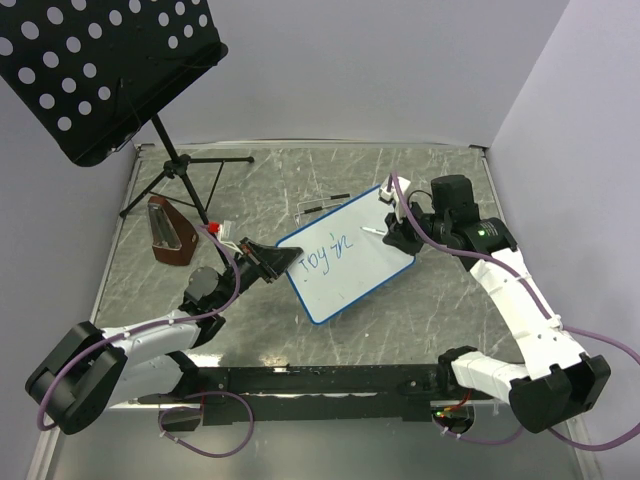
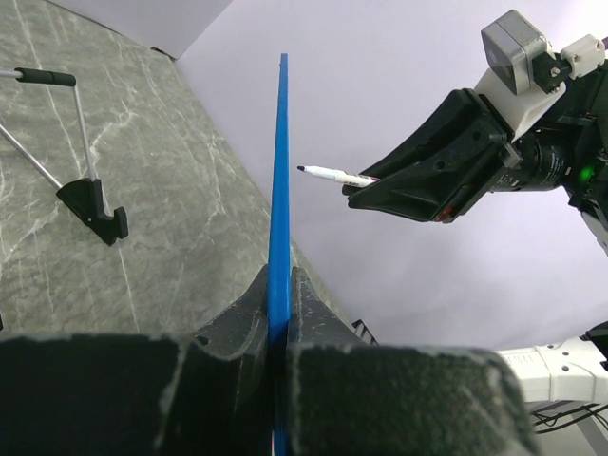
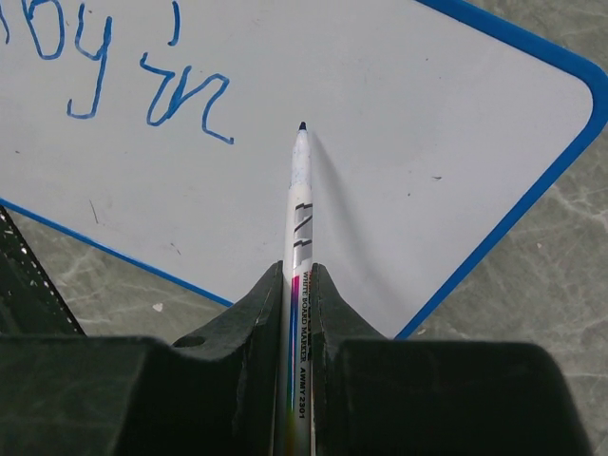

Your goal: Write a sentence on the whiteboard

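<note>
Currently, the writing step is in hand and judged partly complete. The left end effector (image 1: 271,262) is closed narrow on the blue frame of the whiteboard (image 1: 350,270), clamping its left edge and presenting its face toward the right arm. The whiteboard is held above the middle of the worktop (image 1: 300,180), turned at an angle. Its lower edge does not rest on the worktop.

The right end effector (image 1: 393,232) is closed on a marker (image 3: 300,228), which runs straight out between the jaws with its tip forward. The sentence (image 1: 326,247) reads "Toy in" as one line of blue script on the upper left part of the whiteboard. The right half and the area below the line are blank. In the left wrist view the marker tip stands just off the surface, not touching it.

The next move calls for:
- placing the tip on a blank area, either after "in" or below the line;
- light, even contact pressure, since the whiteboard is held at one edge only and may swing or flex;
- a firm hold by the left end effector throughout each stroke.
</note>
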{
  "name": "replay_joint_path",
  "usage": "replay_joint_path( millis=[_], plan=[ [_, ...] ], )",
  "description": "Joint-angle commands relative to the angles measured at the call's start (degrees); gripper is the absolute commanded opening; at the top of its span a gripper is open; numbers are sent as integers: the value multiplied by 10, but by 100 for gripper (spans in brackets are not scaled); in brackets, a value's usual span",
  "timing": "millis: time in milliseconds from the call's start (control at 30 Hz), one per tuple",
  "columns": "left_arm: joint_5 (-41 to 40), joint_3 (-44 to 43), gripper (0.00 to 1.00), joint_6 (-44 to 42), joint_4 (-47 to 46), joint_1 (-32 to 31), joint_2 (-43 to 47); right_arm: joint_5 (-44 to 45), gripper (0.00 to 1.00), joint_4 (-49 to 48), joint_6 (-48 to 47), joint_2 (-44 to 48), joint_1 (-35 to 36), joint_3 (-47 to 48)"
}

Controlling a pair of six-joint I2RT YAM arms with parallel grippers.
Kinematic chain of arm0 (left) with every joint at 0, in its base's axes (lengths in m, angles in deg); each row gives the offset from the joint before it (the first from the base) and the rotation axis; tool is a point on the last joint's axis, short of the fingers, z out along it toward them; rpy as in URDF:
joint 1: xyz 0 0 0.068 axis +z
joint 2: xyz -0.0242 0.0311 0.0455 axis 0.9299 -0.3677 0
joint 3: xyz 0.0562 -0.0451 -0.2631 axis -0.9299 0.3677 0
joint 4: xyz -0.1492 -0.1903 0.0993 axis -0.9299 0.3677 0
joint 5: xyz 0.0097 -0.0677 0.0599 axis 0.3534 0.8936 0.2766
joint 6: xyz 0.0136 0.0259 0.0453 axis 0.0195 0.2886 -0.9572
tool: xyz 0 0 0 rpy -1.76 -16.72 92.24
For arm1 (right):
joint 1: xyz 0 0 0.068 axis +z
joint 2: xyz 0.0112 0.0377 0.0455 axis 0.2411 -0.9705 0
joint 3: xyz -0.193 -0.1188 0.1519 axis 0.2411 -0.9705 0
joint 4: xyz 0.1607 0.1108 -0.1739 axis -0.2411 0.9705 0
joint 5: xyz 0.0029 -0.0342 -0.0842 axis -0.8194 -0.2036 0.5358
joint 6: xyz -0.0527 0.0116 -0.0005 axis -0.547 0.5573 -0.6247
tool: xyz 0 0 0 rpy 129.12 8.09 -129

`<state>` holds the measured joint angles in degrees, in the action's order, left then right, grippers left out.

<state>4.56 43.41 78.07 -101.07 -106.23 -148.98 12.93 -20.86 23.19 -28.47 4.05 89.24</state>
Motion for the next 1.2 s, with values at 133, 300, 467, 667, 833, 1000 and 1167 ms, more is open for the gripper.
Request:
replay_joint_path(
  millis=[133,300,467,667,833,1000,1167],
  plan=[
    [5,-17,1,23,-99,3,11,23,0,-26,13,-14,10,5],
    [6,-18,1,23,-103,3,8,25,0,-31,17,-22,16,7],
    [7,-16,1,24,-106,2,6,17,0,-32,18,-27,22,10],
    [5,-16,1,23,-103,2,10,0,0,-20,9,-29,27,12],
    [3,-16,1,23,-102,3,10,-5,0,-2,-1,-30,30,12],
    [0,-17,1,21,-96,4,14,17,0,0,-2,-18,29,-1],
    [-1,-18,1,22,-96,3,14,37,0,4,2,-12,27,-7]
  ],
)
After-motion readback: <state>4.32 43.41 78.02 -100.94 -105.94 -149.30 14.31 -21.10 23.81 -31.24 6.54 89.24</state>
